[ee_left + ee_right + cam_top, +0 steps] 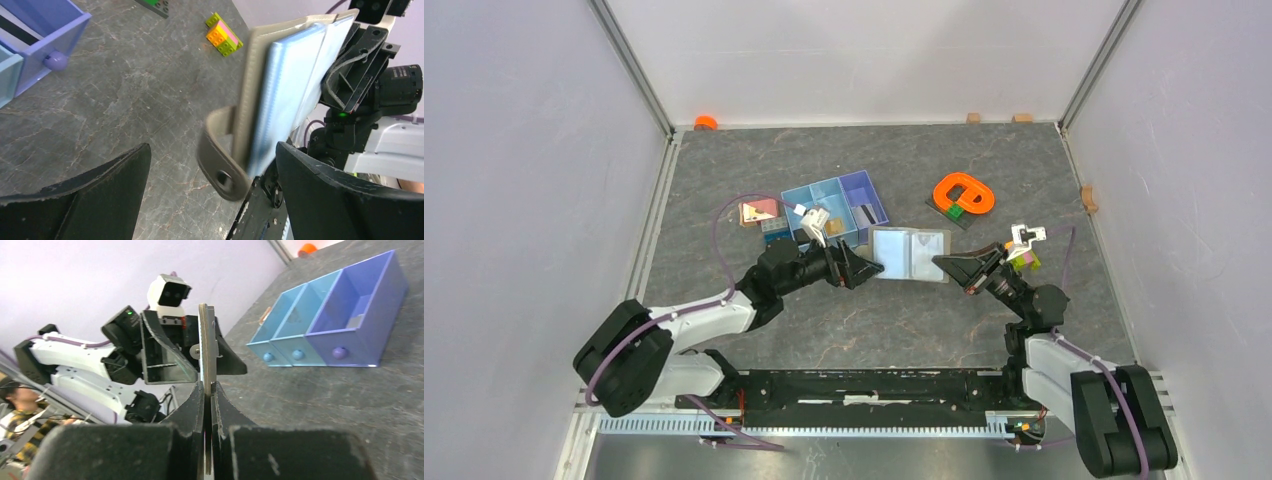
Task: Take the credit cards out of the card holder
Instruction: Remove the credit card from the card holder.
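A: Top external view first: where's your card holder?
B: Mid-table, spread open between your arms, long axis running left to right, pale inside facing up. Your right gripper pinches its right edge; your left gripper gapes wide around its left end.

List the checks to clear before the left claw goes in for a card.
1. Right claw shut on the card holder edge: ok.
2. Left claw open wide: ok.
3. Holder unfolded, pale inside showing: ok.
4. Holder reaches into the left claw's opening: ok.
5. Credit cards seen in the slots: cannot tell.
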Controlling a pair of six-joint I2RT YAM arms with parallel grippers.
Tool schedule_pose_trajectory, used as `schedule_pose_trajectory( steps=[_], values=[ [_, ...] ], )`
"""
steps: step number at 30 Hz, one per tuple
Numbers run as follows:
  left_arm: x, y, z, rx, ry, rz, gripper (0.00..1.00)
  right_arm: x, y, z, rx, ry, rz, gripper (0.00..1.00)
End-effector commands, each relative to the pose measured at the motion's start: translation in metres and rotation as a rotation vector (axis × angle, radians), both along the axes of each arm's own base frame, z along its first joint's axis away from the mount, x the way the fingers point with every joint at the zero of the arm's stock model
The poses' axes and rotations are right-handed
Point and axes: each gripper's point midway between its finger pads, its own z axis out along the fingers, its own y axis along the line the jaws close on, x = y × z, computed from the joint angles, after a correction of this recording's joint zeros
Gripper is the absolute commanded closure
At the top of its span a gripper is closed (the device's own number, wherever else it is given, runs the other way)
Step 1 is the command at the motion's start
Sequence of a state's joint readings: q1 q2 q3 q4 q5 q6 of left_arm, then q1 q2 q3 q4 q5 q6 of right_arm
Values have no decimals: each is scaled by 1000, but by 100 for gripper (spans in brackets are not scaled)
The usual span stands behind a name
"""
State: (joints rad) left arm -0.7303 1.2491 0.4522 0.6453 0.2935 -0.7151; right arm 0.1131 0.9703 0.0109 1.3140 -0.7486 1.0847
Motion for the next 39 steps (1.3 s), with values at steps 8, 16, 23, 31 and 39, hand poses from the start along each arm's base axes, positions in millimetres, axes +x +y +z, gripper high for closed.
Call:
schedule_pose_trajectory(
  steps=[8,16,23,31,39],
  values=[
    [-10,-19,37,-119,-66,-127,2,-29,4,19,69,-83,95,100],
    [-22,-17,59,-171,-127,-173,11,-23,9,7,42,-44,93,100],
    [-25,-21,63,-192,-125,-207,37,-20,17,0,5,-33,100,100],
    [-19,-17,57,-154,-119,-158,74,-18,22,-14,-48,-15,95,100],
    [-15,-15,52,-122,-109,-137,98,-10,26,-13,-91,-30,87,91]
  ],
)
